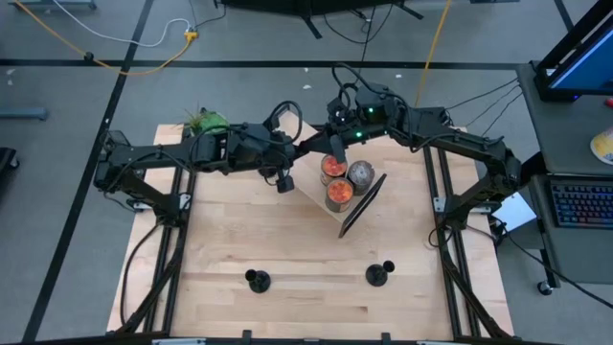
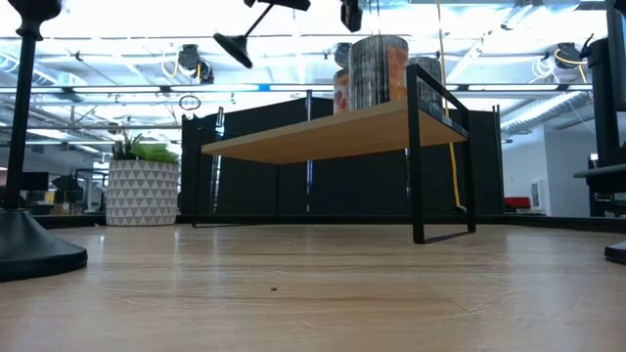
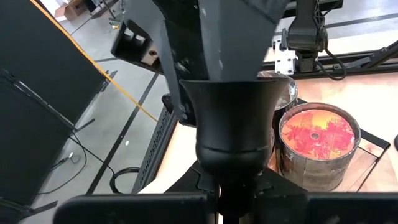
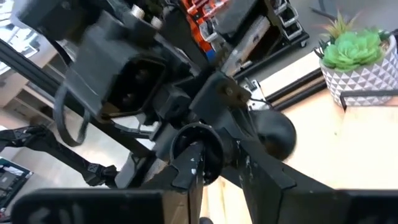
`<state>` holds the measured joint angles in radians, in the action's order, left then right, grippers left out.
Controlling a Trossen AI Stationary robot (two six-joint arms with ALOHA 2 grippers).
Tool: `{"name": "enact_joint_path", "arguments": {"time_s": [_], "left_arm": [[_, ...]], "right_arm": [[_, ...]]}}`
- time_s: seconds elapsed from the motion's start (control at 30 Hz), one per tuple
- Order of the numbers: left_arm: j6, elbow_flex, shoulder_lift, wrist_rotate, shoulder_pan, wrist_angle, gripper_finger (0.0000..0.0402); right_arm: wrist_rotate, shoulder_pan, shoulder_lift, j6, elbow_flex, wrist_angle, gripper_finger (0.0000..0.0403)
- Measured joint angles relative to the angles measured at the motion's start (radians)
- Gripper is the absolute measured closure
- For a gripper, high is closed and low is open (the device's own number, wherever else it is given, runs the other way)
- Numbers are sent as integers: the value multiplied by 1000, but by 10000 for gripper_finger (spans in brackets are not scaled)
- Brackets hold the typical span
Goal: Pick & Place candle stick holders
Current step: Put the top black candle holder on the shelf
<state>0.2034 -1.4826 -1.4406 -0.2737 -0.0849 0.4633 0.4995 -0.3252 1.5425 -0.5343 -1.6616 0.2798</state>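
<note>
One black candle stick holder is in the air between my two grippers, above the table's far middle and tilted. Its top cup (image 3: 236, 124) faces my right gripper (image 1: 332, 141). Its round base (image 2: 235, 45) hangs lower, toward the left, and also shows in the low view. My left gripper (image 1: 300, 152) is shut on its stem. My right gripper's fingers are close together at the cup. Two more holders stand on their bases near the front edge, one left (image 1: 257, 281) and one right (image 1: 378, 275). My left gripper pinches the holder's thin stem (image 3: 224, 208) between its two fingers, just below the cup. The fingers come level from the table's left and lie across the stem. The holder is clear of the table, cup up and base hanging below. My right gripper meets the cup's rim (image 3: 233, 82) with its fingertips (image 3: 235, 59), slanting down from the table's right. It looks into the cup's mouth (image 4: 196, 152). The fingertips hide how they sit on the rim.
A low wooden shelf on a black frame (image 1: 356, 206) holds three tin cans (image 1: 335, 182) just under and near the grippers. A potted plant (image 1: 204, 122) stands at the far left. Bare wood lies between the shelf and the two front holders.
</note>
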Motion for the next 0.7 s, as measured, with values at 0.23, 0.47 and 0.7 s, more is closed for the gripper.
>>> {"name": "enact_joint_path", "arguments": {"time_s": [0.23, 0.47, 0.7], "left_arm": [[-1, 0, 0, -18, -1, 14, 361], [-20, 0, 0, -18, -12, 13, 377], [-58, 0, 11, -17, -24, 36, 379]], "right_arm": [[2, 0, 0, -3, 0, -26, 312], [0, -2, -1, -2, 0, -29, 312], [0, -20, -13, -2, 0, -22, 312]]}}
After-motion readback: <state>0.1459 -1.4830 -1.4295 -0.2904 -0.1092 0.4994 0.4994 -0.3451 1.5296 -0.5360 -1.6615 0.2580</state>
